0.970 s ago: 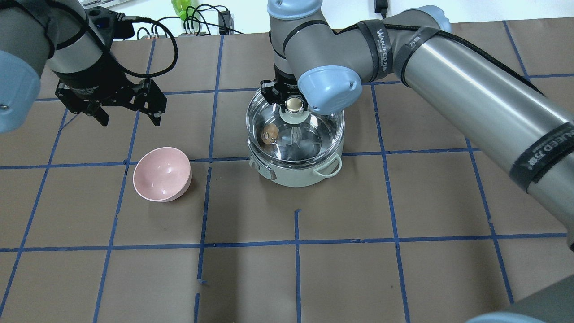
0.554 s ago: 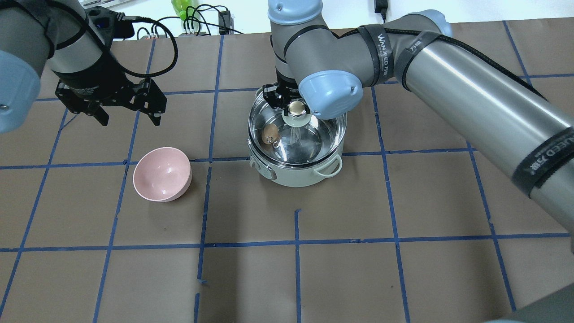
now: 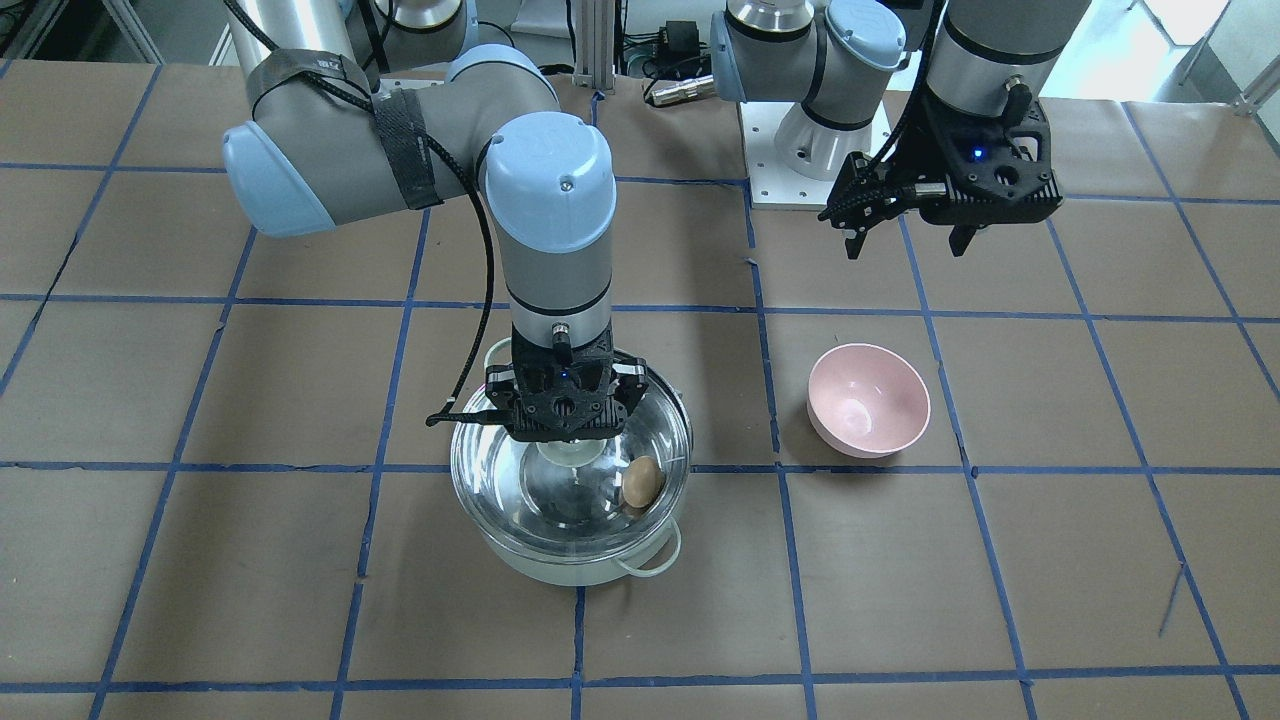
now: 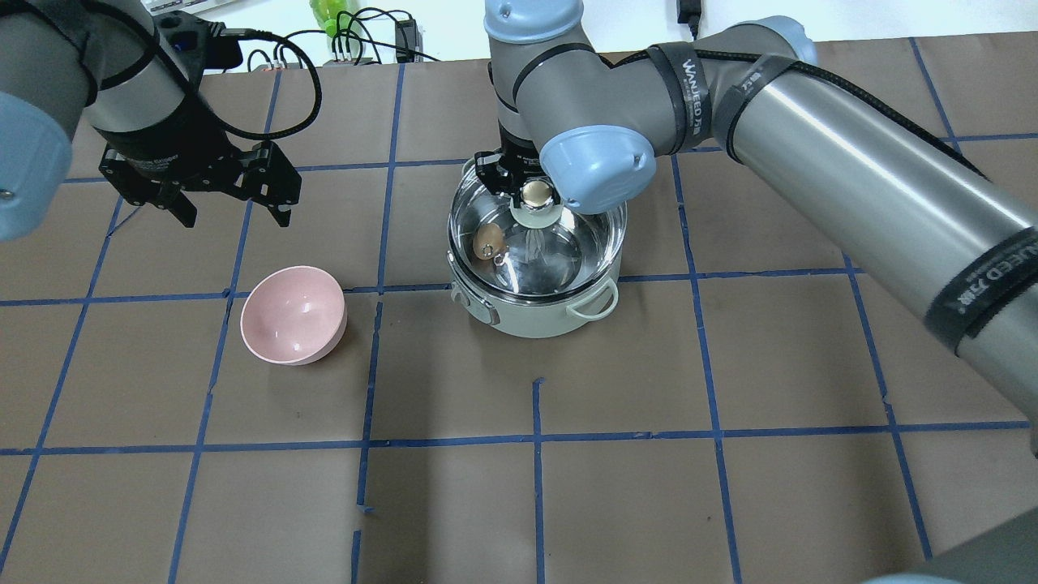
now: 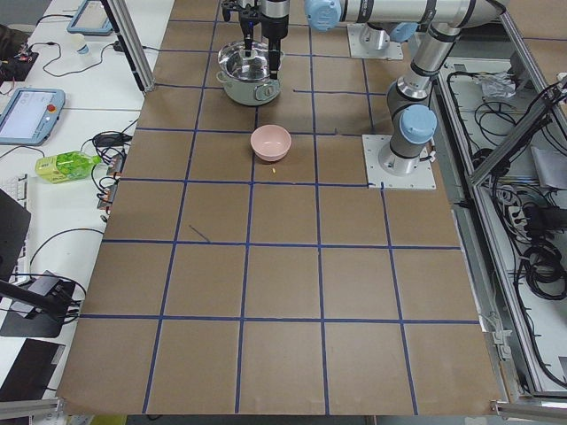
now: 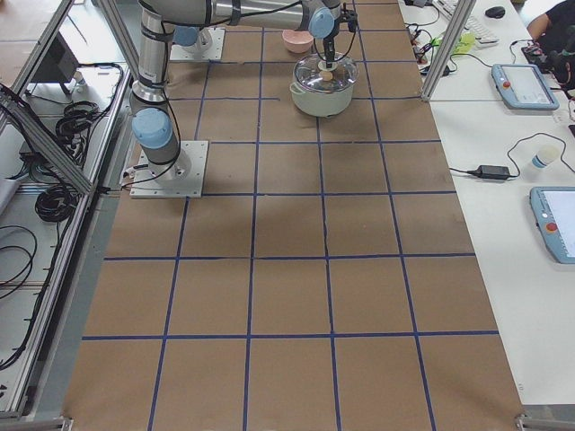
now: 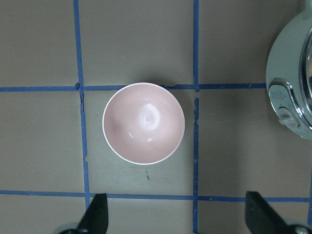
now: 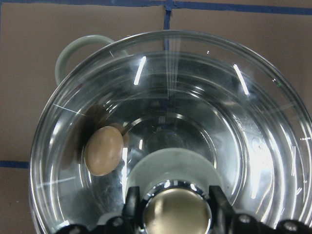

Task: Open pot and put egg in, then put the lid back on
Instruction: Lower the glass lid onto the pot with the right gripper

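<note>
The mint-green pot [image 4: 535, 320] stands mid-table, also in the front view [image 3: 560, 570]. The clear glass lid [image 4: 568, 251] sits on its rim. The tan egg [image 4: 488, 241] lies inside on the steel bottom, seen through the glass, also in the right wrist view [image 8: 103, 150]. My right gripper [image 4: 533, 188] is straight above the pot, its fingers [image 8: 131, 197] closed on the lid's knob [image 8: 175, 212]. My left gripper [image 4: 235, 212] is open and empty, held above the table behind the pink bowl.
An empty pink bowl [image 4: 292, 315] sits left of the pot, a little apart from it, and shows below my left gripper [image 7: 178, 219] in the left wrist view [image 7: 144, 123]. Cables and a green bottle [image 4: 328, 15] lie past the table's far edge.
The right gripper has shifted the lid slightly sideways: one second ago it already rested on the pot. The left arm has not moved.
</note>
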You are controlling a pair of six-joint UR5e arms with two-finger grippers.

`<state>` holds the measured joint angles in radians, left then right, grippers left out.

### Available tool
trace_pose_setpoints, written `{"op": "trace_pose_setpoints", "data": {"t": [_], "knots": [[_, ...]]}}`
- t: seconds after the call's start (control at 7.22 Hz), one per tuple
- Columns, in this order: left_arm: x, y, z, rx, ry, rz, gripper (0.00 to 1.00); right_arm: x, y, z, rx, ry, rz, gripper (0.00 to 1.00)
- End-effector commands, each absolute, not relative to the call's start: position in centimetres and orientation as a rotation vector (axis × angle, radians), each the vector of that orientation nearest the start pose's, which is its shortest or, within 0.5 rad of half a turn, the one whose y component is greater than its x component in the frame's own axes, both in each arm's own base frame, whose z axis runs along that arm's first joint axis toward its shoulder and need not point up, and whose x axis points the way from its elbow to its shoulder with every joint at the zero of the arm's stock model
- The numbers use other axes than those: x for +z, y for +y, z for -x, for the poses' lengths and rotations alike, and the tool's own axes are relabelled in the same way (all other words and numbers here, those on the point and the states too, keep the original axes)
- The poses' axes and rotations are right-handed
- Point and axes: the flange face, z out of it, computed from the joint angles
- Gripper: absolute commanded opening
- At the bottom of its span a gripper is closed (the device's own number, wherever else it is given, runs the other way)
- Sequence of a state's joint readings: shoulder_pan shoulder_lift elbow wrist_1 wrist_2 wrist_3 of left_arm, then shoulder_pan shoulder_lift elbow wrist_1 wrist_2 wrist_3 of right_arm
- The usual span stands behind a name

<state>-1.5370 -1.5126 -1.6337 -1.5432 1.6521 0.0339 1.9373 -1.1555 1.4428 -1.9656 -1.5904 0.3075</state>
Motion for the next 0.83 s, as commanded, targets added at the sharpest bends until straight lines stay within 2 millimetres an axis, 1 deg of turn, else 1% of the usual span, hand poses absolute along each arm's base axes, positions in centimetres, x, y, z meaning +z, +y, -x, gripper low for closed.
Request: {"op": "trace_pose_setpoints", "data": {"t": [0.0,0.28,0.55,0.69], "knots": [[48.80,-47.34,10.93,-0.031,3.059,0.001,0.98,35.55,-56.66,-35.89,-0.174,3.111,0.092,0.32],[48.87,-47.29,10.93,-0.033,3.059,0.002,0.98,35.48,-56.62,-35.92,-0.169,3.107,0.092,0.35],[48.87,-47.29,10.93,-0.033,3.059,0.002,0.98,35.48,-56.63,-35.89,-0.171,3.110,0.092,0.35],[48.80,-47.27,10.93,-0.031,3.059,0.001,0.98,35.48,-56.65,-35.85,-0.173,3.114,0.092,0.41]]}}
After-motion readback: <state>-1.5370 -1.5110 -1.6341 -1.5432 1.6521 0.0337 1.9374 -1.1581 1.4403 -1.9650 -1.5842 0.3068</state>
